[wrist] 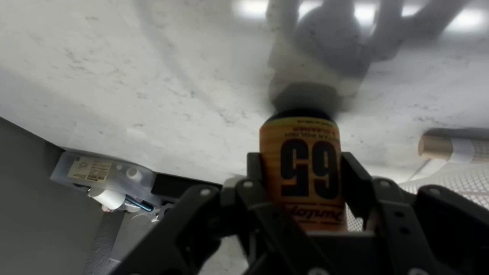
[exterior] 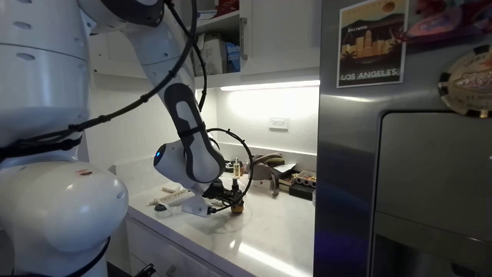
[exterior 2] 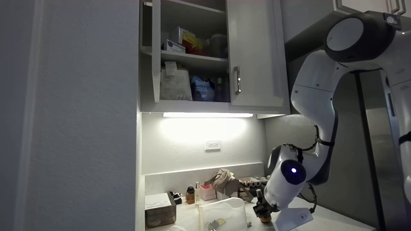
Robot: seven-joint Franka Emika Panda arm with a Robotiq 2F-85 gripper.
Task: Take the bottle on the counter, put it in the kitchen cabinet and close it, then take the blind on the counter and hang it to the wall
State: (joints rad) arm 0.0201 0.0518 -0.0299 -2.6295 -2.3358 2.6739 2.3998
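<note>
The hand [wrist: 301, 166] has one of its fingers [wrist: 253, 165] on each side of the bottle [wrist: 303, 172], and both look snug against it. The bottle looks upright on the tabletop [exterior: 276, 227], with its black top [exterior: 235, 184] poking up above the hand. The step now seems to be getting a good grip. Squeeze firmly, with both fingers pressing the same, or the bottle may twist. Then lift straight up, slowly, so its bottom doesn't scrape or tip. Watch out for the stick [wrist: 439, 148] and, just beside it, what looks like the blind [wrist: 466, 183]. After that, the bottle should go up to the cabinet [exterior 2: 257, 57]. One door [exterior 2: 156, 64] is open, but the shelves [exterior 2: 196, 57] look crowded, so keep the bottle upright and look for a gap before letting go.
</note>
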